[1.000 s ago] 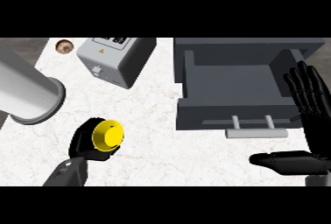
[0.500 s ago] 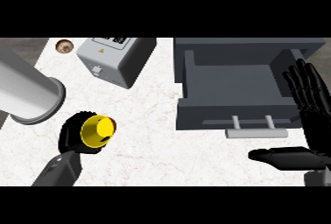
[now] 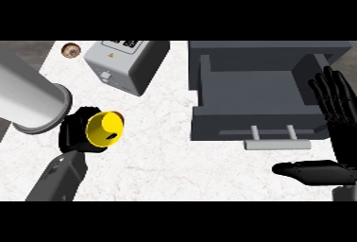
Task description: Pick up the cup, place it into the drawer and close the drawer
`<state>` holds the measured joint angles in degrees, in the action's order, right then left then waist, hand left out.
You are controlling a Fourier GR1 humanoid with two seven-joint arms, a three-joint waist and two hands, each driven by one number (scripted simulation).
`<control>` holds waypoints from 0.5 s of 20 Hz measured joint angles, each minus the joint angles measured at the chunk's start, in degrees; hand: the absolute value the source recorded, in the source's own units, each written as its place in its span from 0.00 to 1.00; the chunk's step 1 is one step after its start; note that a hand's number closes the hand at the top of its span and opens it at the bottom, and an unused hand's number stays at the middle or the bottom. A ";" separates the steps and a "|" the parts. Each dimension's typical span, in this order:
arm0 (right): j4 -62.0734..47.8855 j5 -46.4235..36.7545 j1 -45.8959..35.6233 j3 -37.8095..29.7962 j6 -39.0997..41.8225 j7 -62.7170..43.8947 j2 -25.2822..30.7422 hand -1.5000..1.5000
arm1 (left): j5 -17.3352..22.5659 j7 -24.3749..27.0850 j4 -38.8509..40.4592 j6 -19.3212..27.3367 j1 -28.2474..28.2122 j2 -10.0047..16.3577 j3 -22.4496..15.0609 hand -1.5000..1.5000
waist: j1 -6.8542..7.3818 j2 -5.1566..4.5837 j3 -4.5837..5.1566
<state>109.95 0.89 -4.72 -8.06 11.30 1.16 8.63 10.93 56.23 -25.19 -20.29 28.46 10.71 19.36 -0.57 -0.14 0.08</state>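
Half the yellow cup point(image 3: 105, 128) is hiding inside my left hand point(image 3: 73, 136), which is curling round it; my right hand point(image 3: 340, 137) is resting open.

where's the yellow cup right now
In the head view, the yellow cup is at left, in the left hand, beside the grey cylinder.

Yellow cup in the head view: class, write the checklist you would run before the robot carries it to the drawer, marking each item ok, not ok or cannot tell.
1. Grip: left hand curled round the yellow cup: ok.
2. Lift: cup raised off the counter: cannot tell.
3. Target: drawer open, its floor showing: ok.
4. Path: grey box off the straight line from cup to drawer: ok.
5. Other arm: right hand open at the drawer's right edge, not over its middle: ok.
6. Goal: cup inside the drawer: not ok.
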 measured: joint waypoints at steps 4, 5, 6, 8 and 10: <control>0.87 0.29 1.20 -0.50 0.05 0.25 -0.01 0.00 | 0.13 -3.14 -5.34 0.06 2.53 -1.12 -2.02 1.00 | 0.38 0.33 -0.10; 1.15 -0.05 1.69 -0.30 -0.19 0.24 -0.29 0.00 | 0.12 -3.92 -7.38 0.46 3.04 -1.65 -2.67 1.00 | 0.55 0.42 -0.11; 0.47 -0.06 1.45 -0.61 -0.22 0.56 -0.18 0.00 | 0.05 -4.96 -9.44 0.96 3.61 -2.00 -3.35 1.00 | 0.74 0.46 -0.12; 0.53 -0.23 1.02 -0.52 -0.46 -0.03 -0.22 0.00 | -0.01 -7.58 -13.84 2.67 4.71 -3.14 -4.68 1.00 | 0.98 0.53 -0.14; 0.40 0.16 1.32 -0.99 -0.14 0.28 0.02 0.00 | -0.14 -10.65 -18.76 4.35 5.25 -4.00 -6.07 1.00 | 1.08 0.56 -0.15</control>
<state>110.35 1.04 -3.39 -9.06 11.17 1.44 8.65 10.79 45.59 -43.95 -15.94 33.71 6.71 13.29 0.51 0.42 -0.06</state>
